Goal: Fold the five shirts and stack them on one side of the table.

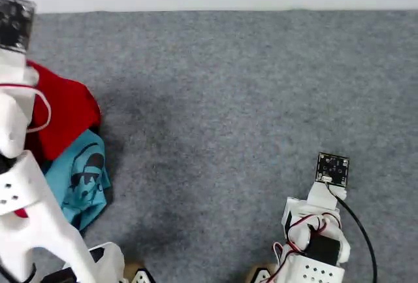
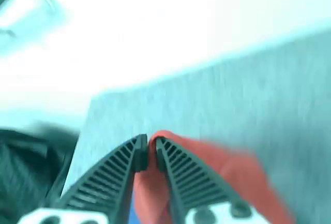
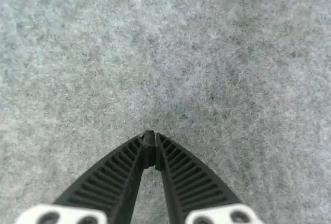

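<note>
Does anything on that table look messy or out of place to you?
Yes. A red shirt and a blue printed shirt lie crumpled together in a heap at the edge of the table, by the left arm. They are unfolded, not a neat stack. Nothing looks spilled or damaged.

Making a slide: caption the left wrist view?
Left gripper pinches a fold of the red shirt above the grey table.

The left arm [image 1: 26, 211] hides part of the red shirt [image 1: 68, 116] (blue shirt [image 1: 85, 172] too).
</note>
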`<state>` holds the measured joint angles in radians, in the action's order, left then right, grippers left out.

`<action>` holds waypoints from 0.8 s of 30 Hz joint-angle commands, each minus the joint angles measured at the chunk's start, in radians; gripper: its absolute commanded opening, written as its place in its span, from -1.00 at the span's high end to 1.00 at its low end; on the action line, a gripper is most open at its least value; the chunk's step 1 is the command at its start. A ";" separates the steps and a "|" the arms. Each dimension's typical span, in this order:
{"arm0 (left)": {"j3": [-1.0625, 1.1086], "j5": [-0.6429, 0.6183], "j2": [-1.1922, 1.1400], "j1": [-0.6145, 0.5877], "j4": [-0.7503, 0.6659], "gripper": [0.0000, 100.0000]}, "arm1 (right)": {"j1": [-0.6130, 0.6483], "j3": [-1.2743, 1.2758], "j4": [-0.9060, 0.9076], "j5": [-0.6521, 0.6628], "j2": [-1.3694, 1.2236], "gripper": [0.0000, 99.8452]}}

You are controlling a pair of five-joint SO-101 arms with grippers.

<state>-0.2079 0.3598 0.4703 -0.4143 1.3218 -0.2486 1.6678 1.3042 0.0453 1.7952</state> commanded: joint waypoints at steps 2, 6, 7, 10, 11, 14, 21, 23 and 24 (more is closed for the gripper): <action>-0.087 -0.140 0.025 0.080 -0.210 0.99 | -0.010 0.015 0.004 -0.005 0.015 0.98; -0.096 -0.180 0.025 0.210 -0.376 0.99 | -0.010 0.015 0.004 -0.005 0.015 0.98; -0.093 -0.180 0.023 0.247 -0.416 0.99 | -0.010 0.015 0.004 -0.005 0.015 0.98; -0.090 -0.180 0.020 0.358 -0.519 0.99 | -0.010 0.015 0.004 -0.005 0.015 0.98; -0.090 -0.180 0.014 0.397 -0.548 0.99 | -0.010 0.015 0.004 -0.005 0.015 0.98; -0.097 -0.176 -0.018 0.502 -0.649 0.99 | -0.010 0.015 0.004 -0.005 0.015 0.98; -0.096 -0.147 -0.040 0.675 -0.769 0.99 | -0.010 0.015 0.004 -0.005 0.015 0.98; -0.096 -0.120 -0.038 0.697 -0.690 0.99 | -0.010 0.015 0.004 -0.005 0.015 0.98; -0.096 -0.117 -0.038 0.697 -0.644 0.99 | -0.010 0.015 0.004 -0.005 0.015 0.98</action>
<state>-0.2677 0.2079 0.4273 0.2547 0.5961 -0.2486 1.6678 1.3042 0.0453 1.7952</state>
